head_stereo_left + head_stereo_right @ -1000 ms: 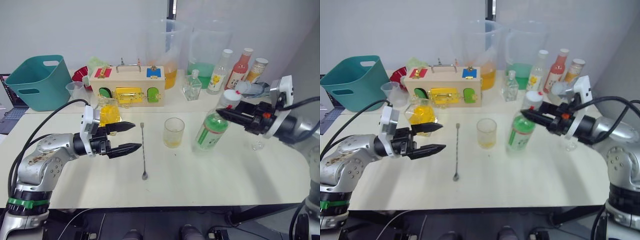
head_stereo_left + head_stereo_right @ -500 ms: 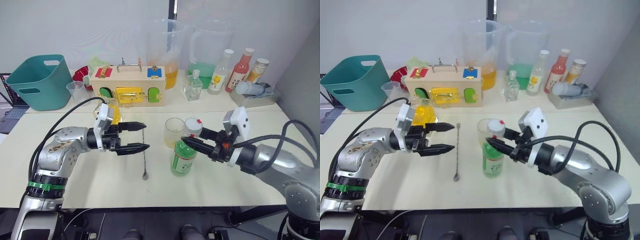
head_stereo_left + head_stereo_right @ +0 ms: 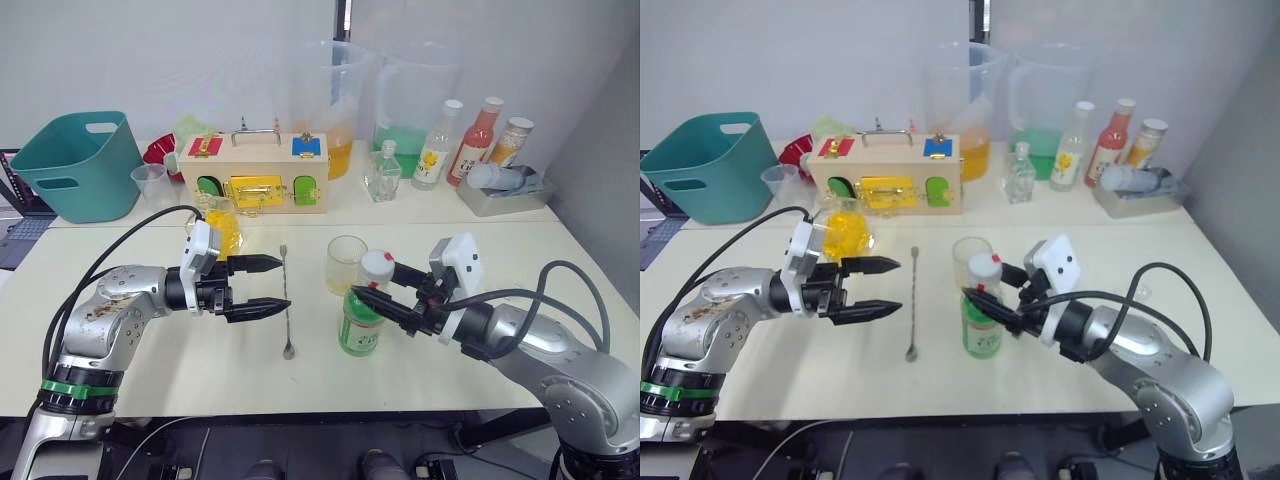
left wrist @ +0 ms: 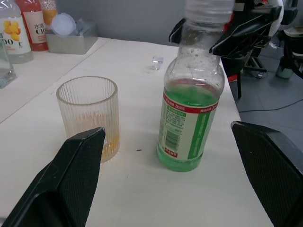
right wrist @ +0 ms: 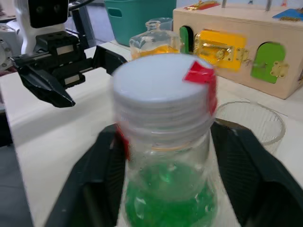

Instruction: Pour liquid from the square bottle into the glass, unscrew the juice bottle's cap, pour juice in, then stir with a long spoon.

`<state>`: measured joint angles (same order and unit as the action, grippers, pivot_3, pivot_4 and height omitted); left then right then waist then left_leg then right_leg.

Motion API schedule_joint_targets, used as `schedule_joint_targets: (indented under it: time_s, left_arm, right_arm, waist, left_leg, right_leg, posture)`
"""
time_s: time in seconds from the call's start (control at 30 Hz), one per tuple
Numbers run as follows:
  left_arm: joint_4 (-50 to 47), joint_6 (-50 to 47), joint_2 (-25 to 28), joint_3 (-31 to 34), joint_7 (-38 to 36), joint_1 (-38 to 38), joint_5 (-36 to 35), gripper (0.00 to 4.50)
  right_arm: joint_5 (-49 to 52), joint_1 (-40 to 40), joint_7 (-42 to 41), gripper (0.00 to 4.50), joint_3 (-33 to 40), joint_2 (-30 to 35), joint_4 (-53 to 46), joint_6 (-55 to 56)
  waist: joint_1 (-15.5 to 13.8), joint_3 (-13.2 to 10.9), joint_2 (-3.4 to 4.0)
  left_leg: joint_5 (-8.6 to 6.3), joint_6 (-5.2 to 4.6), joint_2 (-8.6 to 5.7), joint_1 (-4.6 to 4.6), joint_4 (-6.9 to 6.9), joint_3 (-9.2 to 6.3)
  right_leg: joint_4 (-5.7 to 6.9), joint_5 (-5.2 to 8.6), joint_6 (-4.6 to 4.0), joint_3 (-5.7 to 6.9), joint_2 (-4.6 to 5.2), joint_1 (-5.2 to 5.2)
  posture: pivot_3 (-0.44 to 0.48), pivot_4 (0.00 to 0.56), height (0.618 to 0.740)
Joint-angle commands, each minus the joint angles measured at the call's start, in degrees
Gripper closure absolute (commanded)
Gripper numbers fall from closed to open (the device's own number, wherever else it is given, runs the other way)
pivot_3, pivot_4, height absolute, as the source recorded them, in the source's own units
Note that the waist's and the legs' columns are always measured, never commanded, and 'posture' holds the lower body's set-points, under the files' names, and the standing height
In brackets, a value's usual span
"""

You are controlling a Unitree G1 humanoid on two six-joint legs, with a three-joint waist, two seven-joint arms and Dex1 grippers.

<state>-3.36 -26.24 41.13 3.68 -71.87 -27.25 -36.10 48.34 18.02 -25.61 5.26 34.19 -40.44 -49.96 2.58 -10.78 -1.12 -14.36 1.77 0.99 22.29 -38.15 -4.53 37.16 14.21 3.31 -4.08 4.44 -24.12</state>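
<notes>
Juice bottle (image 4: pixel 193 111) stands upright just beside ribbed glass (image 4: pixel 90 116).

The right jaws are around the juice bottle's neck, just below the cap.

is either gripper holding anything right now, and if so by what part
The right gripper is letting go of the juice bottle, its jaws still around the neck, just under the white cap. The left gripper is open and holds nothing.

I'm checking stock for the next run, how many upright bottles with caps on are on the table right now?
4. The juice bottle stands up front beside the glass. At the back stand a small clear bottle, a white-labelled bottle and a red bottle. More may hide behind the pitchers.
</notes>
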Motion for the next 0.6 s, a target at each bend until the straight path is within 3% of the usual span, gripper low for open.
schedule_joint_targets:
  time_s: [0.03, 0.07, 0.2, 0.33, 0.47, 0.6]
  left_arm:
    - [-2.32, 1.31, 0.63, 2.29, 0.74, 0.24, -0.29, 0.00]
    - [-2.33, 1.36, 0.59, 2.39, 0.84, 0.33, -0.27, 0.00]
    - [-2.73, 1.51, 0.74, 2.66, 1.55, 0.86, 0.16, 0.00]
    - [-4.39, 1.09, 1.06, 3.97, 2.60, 2.65, -0.22, 0.00]
    - [-6.74, 0.45, 1.71, 5.82, 3.68, 5.10, -0.94, 0.00]
    - [-11.64, -1.93, 2.93, 8.83, 6.39, 8.42, -2.81, 0.00]
  right_arm:
    - [2.56, 5.33, -9.31, 0.26, 3.62, 6.30, 4.98, 0.93]
    - [2.89, 6.49, -11.87, 0.02, 3.75, 7.98, 6.54, 1.23]
    - [3.61, 10.70, -32.55, 0.02, 2.18, 19.35, 14.98, 2.22]
    - [0.77, 14.87, -47.02, 0.02, -0.85, 24.37, 22.78, 5.92]
    - [-4.85, 19.23, -56.80, 0.02, -6.00, 23.97, 29.14, 12.55]
    - [-13.27, 24.73, -63.20, 0.02, -11.48, 17.89, 40.29, 23.86]
  waist:
    - [-0.04, -0.01, 0.00]
    - [-0.15, -0.01, -0.01]
    - [-0.43, -0.01, -0.01]
    - [-0.12, -0.02, -0.02]
    - [0.27, -0.02, -0.02]
    - [0.42, -0.03, -0.04]
  left_leg:
    - [0.00, 0.00, -0.03, 0.02, -0.03, 0.01]
    - [0.00, 0.00, -0.02, 0.04, -0.06, 0.02]
    - [0.00, -0.01, 0.00, 0.05, -0.06, -0.02]
    - [-0.01, -0.01, 0.01, 0.05, -0.06, 0.00]
    - [-0.01, -0.01, 0.05, 0.02, -0.06, 0.03]
    - [-0.01, -0.01, 0.06, 0.02, -0.07, 0.06]
  right_leg:
    - [-0.01, 0.00, 0.00, -0.01, 0.03, 0.00]
    - [-0.06, 0.00, 0.00, 0.00, 0.02, 0.02]
    - [-0.07, 0.00, 0.00, 0.05, 0.01, 0.05]
    - [-0.08, 0.00, 0.00, 0.05, 0.01, 0.04]
    - [-0.07, 0.00, 0.00, 0.03, -0.01, -0.01]
    - [-0.08, 0.00, 0.00, 0.02, -0.01, -0.02]
  posture:
    - [0.000, 0.150, 0.740]
    - [0.000, 0.150, 0.740]
    - [0.000, 0.150, 0.740]
    - [0.000, 0.150, 0.740]
    - [0.000, 0.150, 0.740]
    - [0.000, 0.150, 0.740]
